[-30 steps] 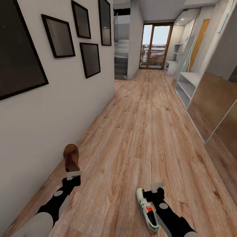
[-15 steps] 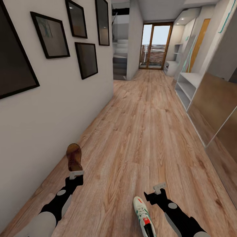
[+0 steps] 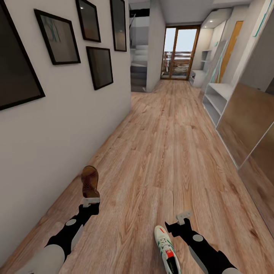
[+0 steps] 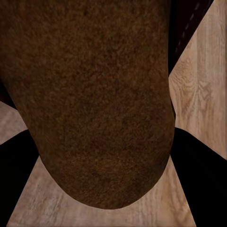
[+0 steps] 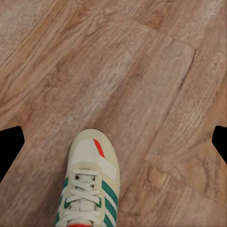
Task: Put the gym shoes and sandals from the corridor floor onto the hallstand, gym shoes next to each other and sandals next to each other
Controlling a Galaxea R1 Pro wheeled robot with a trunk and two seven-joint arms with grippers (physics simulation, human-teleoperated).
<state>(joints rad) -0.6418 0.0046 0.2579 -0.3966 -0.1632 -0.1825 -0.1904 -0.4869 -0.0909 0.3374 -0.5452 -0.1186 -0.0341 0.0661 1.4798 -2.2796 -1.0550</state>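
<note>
- The left gripper was clamped on a brown sandal, held upright near the wall.
- The right gripper stood open beside a gym shoe on the corridor floor.

Both arms low, reaching forward; left end effector clamped on sandal, right end effector spread wide.

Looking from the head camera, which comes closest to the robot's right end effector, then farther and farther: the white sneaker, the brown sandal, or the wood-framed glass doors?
From the right end effector:
1. White lace-up sneaker with green stripes, on the floor just beside it, toward the robot's left.
2. Brown leather sandal, across the floor at the left end effector, by the wall.
3. Wood-framed glass doors, at the corridor's far end.
</note>
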